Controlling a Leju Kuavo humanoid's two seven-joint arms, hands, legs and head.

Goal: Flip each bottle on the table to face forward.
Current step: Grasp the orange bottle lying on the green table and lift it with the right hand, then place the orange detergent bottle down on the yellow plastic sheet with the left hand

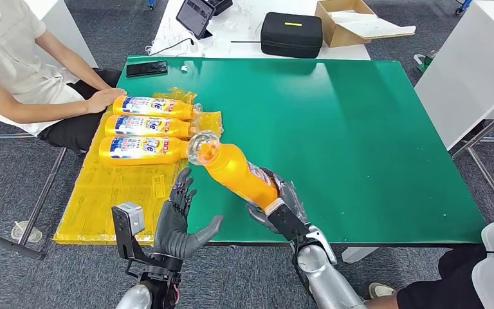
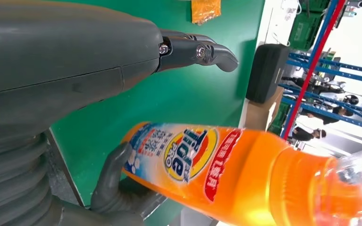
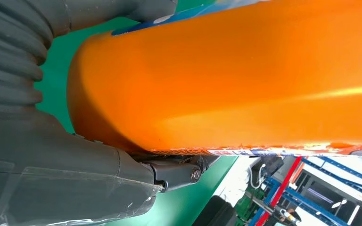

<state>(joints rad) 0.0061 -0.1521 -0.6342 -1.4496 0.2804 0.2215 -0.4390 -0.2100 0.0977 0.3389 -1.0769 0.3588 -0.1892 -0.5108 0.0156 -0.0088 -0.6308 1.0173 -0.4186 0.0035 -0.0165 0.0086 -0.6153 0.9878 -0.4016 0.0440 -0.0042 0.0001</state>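
My right hand (image 1: 278, 201) grips an orange bottle (image 1: 238, 172) by its base and holds it tilted above the green table (image 1: 360, 129), its clear cap toward the far left. The bottle's plain orange back faces up in the head view; its label (image 2: 184, 150) faces the left wrist camera. The right wrist view has the bottle body (image 3: 245, 70) pressed against my right hand (image 3: 75, 179). My left hand (image 1: 179, 222) is open near the table's front edge, just left of the bottle, fingers spread. Three more orange bottles (image 1: 145, 127) lie label-up on yellow plastic (image 1: 112, 193) at the left.
A person sits at the left, with a hand (image 1: 106, 98) resting beside the farthest bottle. A black phone (image 1: 146, 67) lies at the table's far left corner. A black case (image 1: 291, 33) and a cardboard box (image 1: 347, 22) sit on the white table beyond.
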